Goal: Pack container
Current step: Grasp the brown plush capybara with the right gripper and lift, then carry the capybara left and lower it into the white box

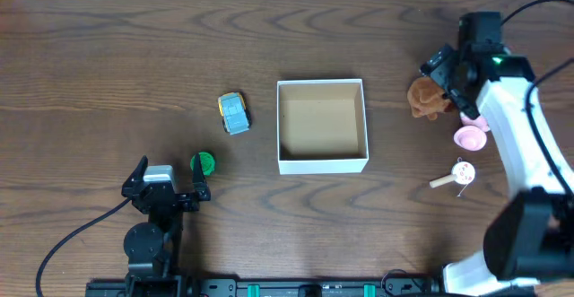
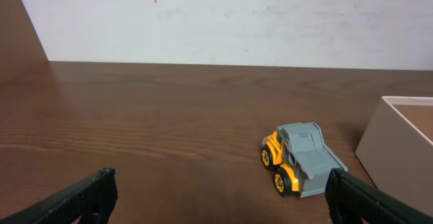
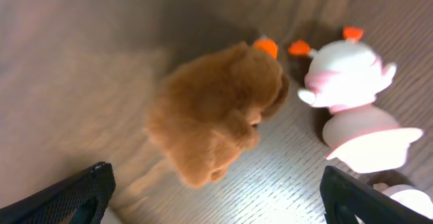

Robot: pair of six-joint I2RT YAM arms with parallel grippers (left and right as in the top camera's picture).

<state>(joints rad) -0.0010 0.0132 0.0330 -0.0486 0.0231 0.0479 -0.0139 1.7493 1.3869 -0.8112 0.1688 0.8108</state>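
While left gripper [image 2: 220, 187] and right gripper [image 3: 215, 183] gape empty, one container [image 1: 323, 163], one truck [image 1: 234, 113], one plush [image 1: 427, 98] rest apart

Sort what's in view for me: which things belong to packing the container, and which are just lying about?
Likely for the job: container, still empty; toy truck; green round piece; brown plush; pink-and-white toy; small stick-handled toy.
Just there: wooden table; black rail at its near edge.

Ahead of my right gripper [image 3: 216, 187], a brown plush toy [image 3: 216, 112] blocks passage, with a pink-and-white toy [image 3: 355, 109] just beside it. Container's [image 1: 323, 163] open top unobstructed.
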